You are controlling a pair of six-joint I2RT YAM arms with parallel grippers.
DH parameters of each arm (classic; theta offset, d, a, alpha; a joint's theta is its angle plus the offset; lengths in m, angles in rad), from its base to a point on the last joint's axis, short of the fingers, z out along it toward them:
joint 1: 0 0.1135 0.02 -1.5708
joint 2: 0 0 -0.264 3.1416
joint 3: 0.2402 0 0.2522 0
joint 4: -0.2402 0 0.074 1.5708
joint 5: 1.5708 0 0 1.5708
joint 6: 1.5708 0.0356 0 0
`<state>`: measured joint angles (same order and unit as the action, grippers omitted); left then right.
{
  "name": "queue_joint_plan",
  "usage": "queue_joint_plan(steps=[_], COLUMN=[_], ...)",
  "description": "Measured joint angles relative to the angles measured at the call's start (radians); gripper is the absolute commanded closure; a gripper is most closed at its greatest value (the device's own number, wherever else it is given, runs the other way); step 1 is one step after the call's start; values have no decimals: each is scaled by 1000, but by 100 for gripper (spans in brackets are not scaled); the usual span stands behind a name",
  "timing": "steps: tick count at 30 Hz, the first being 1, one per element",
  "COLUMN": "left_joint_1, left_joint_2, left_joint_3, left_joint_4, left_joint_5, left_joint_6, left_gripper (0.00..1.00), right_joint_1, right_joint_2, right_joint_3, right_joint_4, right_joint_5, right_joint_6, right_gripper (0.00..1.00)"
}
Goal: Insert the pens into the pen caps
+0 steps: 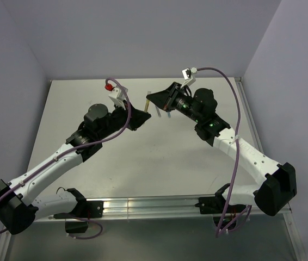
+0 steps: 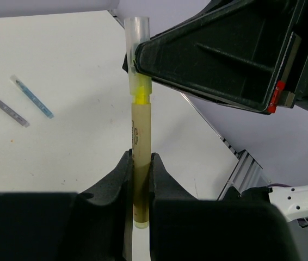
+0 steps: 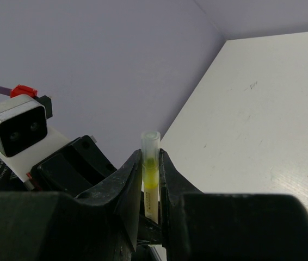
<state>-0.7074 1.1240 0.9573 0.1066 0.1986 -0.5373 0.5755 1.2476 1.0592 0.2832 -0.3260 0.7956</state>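
Observation:
My left gripper (image 2: 140,159) (image 1: 142,116) is shut on the olive-yellow barrel of the yellow pen (image 2: 141,136) (image 1: 146,103) and holds it upright above the table. My right gripper (image 3: 151,159) (image 1: 153,98) is shut on a clear pen cap (image 3: 150,142) (image 2: 136,38) at the pen's top end. The bright yellow tip (image 2: 141,95) sits inside the cap's lower part. Two more pens, a blue one (image 2: 33,97) and a grey-purple one (image 2: 5,107), lie side by side on the table to the left in the left wrist view. No other pen caps show.
The white table (image 1: 143,157) ends at a metal rail (image 1: 143,206) at the near side. Lilac walls (image 1: 143,32) close in the back and the sides. Both arms meet at the far middle of the table, fingers almost touching.

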Motion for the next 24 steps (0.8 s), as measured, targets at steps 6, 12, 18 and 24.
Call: queue_joint_plan(steps=[6,12,18,24], left_joint_1=[0,0,-3,-6], left_joint_2=[-4,-27,-65,-111], left_joint_3=[0,-5,-10,-39], left_joint_4=[-1,-19,-37,-37], left_joint_5=[-11,-23,-50,-69], left_joint_6=[2,-2,-6,-10], left_gripper=[100,100,100,100], right_joint_1=[11,34,70,111], right_joint_2=[0,0,-2,-2], right_joint_3=[0,0,0,-5], right_joint_4=[0,5,32,56], right_joint_5=[6,25,54,83], right_joint_6=[-8,-12,-20,-24], right_gripper=[100,100,100,100])
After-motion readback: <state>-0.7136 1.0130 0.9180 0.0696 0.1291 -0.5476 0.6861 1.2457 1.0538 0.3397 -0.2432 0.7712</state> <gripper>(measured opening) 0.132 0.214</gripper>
